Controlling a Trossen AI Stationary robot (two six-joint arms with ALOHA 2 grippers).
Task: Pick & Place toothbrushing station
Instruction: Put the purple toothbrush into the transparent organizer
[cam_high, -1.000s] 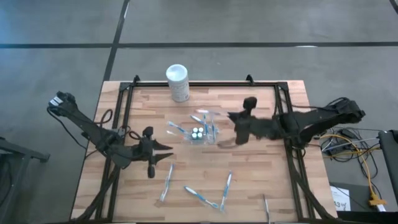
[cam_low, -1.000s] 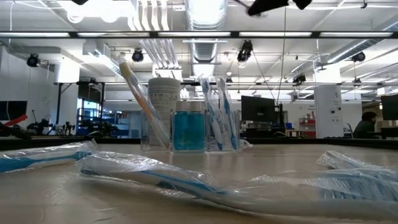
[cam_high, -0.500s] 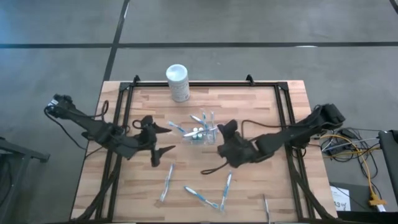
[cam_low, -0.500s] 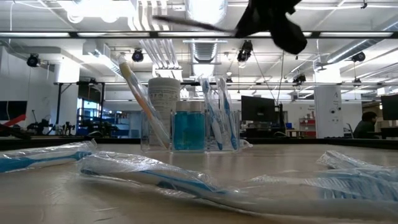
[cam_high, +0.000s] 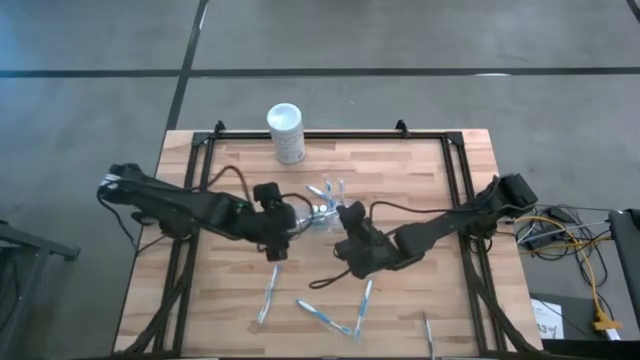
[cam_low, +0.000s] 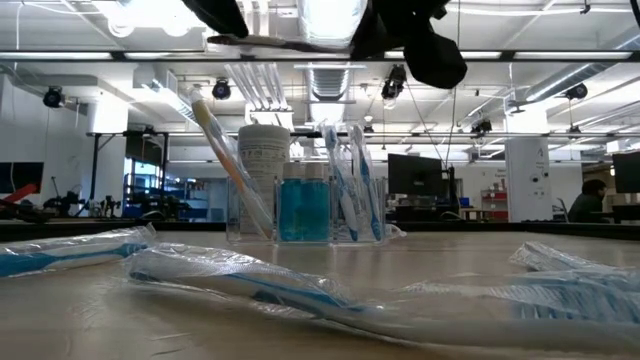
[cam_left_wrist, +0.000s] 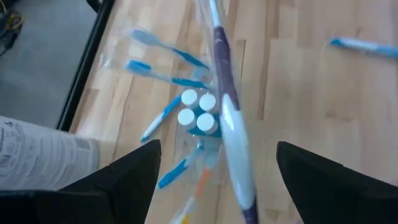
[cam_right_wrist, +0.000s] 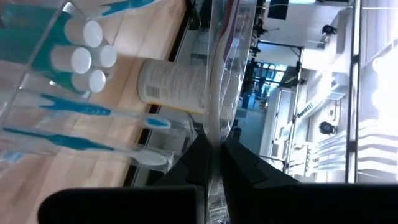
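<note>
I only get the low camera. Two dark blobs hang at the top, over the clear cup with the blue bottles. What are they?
Observer: Both grippers. From above, the left gripper and right gripper sit on either side of the clear holder.
Operator: Is one holding something?
Observer: Yes. The right wrist view shows the right gripper shut on a wrapped toothbrush.
Operator: And the other one?
Observer: The left wrist view shows its fingers wide open, with a wrapped toothbrush running between them, above the holder.
</note>
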